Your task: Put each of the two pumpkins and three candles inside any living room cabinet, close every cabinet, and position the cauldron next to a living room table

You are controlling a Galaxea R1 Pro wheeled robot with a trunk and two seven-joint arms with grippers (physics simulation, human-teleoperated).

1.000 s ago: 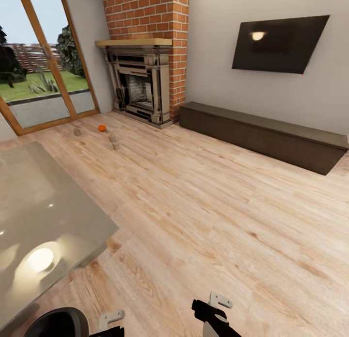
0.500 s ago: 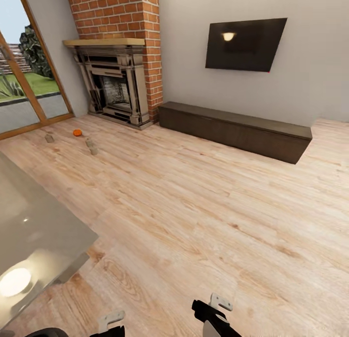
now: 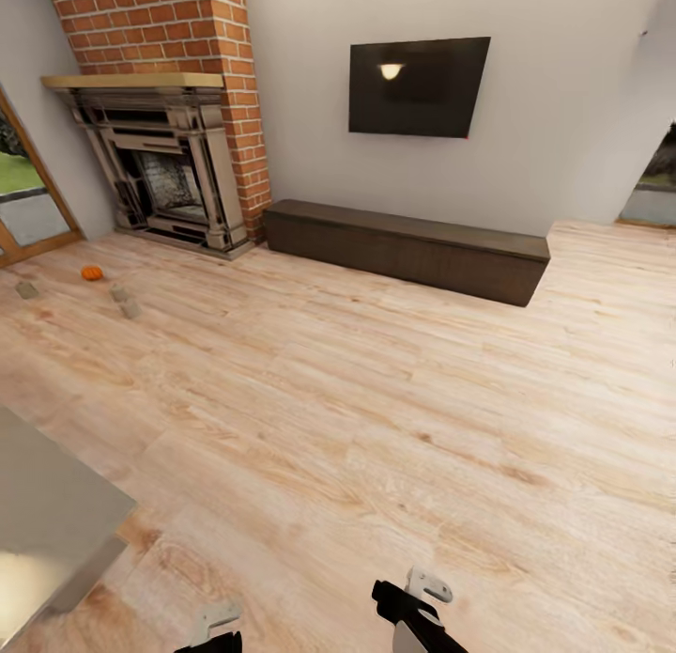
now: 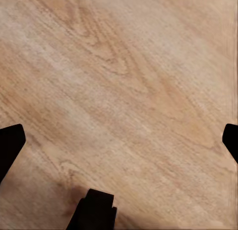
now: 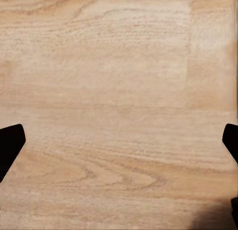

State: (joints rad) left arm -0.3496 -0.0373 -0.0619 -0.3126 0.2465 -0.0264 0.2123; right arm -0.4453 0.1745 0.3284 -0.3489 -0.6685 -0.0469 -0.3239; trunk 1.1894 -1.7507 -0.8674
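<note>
One small orange pumpkin (image 3: 91, 273) lies on the wood floor at the far left, in front of the fireplace. Three grey-tan candles sit near it: one (image 3: 26, 289) to its left and two (image 3: 119, 293) (image 3: 130, 308) to its right. The long dark brown cabinet (image 3: 404, 249) stands shut against the back wall under the television. A corner of the grey table (image 3: 47, 512) shows at the bottom left. Over bare floor, the left gripper (image 4: 119, 143) is open, and so is the right gripper (image 5: 119, 143). Both hold nothing and hang far from the objects.
An ornate fireplace (image 3: 160, 160) with a brick chimney stands at the back left. A television (image 3: 418, 85) hangs on the wall. A glass door frame (image 3: 38, 202) is at the far left, and a doorway (image 3: 652, 188) opens at the far right. Wide wood floor lies between.
The whole picture has shifted left, so the camera has turned right. The table now shows less, and the black round vessel has left the bottom left corner. The grippers hold the same pose.
</note>
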